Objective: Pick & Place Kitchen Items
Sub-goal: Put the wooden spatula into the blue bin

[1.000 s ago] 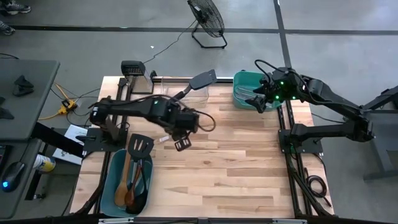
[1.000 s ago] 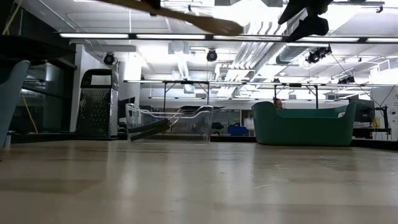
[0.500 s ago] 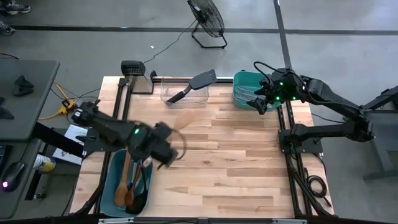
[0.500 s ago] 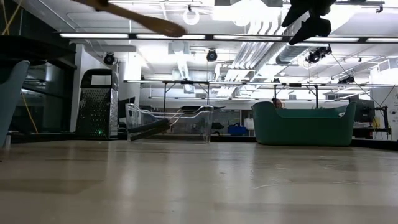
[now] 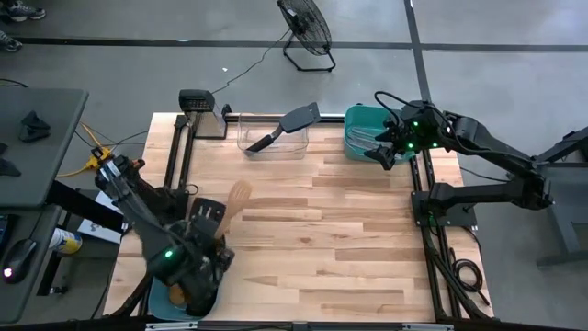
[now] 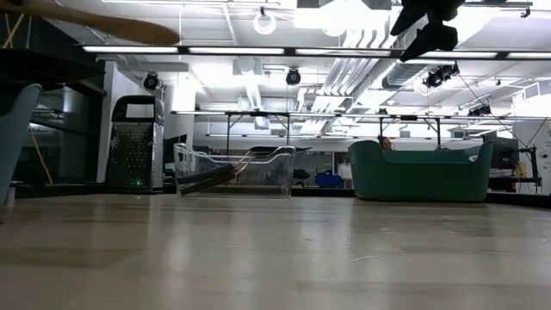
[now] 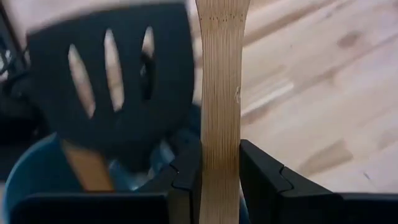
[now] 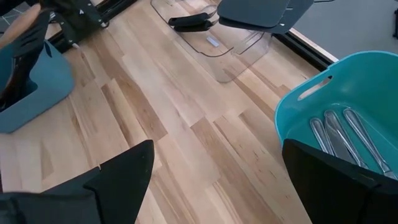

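Note:
My left gripper hangs above the blue tub at the table's near left, shut on a wooden spoon. The spoon's bowl points toward the table's middle. A black slotted turner and brown wooden pieces stand in that tub, the turner's blade over its rim. My right gripper stands open above the green tub at the far right, where silvery metal pieces lie. Another black turner rests in the clear bin, blade over its far rim. My left gripper pinches the wooden spoon's flat handle between its two fingers, one on each narrow edge. The fingers slant down from above and lie across the handle. The spoon is lifted clear, its bowl out ahead of the gripper over the table.
A box grater stands at the table's far left corner, next to the clear bin. Bare wooden boards fill the middle and near right of the table. A floor fan stands beyond the far edge.
My left gripper has swung from the table's middle toward the near left corner and sunk a little, rolling its wrist, and now hangs above the blue tub. The wooden spoon has gone with it, held clear of the table, its bowl still toward the middle.

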